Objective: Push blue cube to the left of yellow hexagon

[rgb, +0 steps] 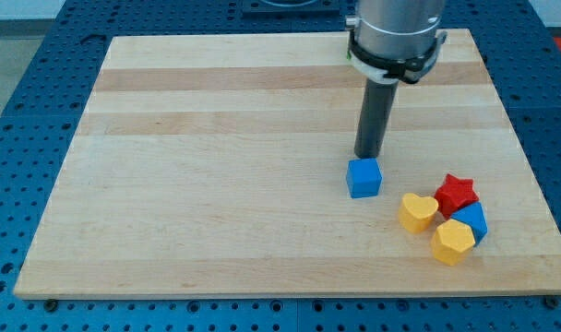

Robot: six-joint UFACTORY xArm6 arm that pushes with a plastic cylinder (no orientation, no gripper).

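Item 1. My tip (366, 155): lower end of a straight dark rod under a grey cylindrical collar. No jaws, nothing to open or close, nothing held. It sits just above the blue cube in the view, touching it or very nearly; the contact line is hidden by the cube's top edge, so I cannot say which.

Item 2. Small blue cube (364, 177), matte, crisp edges, resting flat on the board right of centre. It lies directly toward the view's bottom from my tip.

Item 3. Yellow hexagon block (452, 242), faceted, matte, near the board's lower right. It lies to the view's lower right of the blue cube, well apart from it.

Governing relation: the cube already stands left of the hexagon but higher in the view; from this side my tip would likely drive it downward, toward the spot beside the hexagon's left face.

Item 4. Yellow heart-shaped block (417, 211), rounded lobes, just up-left of the hexagon and between it and the cube; a likely obstruction.

Item 5. Red star block (456, 192), pointed, at the cluster's top.

Item 6. Second blue block (472, 221), shape partly hidden behind the hexagon.

Item 7. Pale wooden board (216, 166), banded grain, smooth, on a blue perforated table (22, 83).
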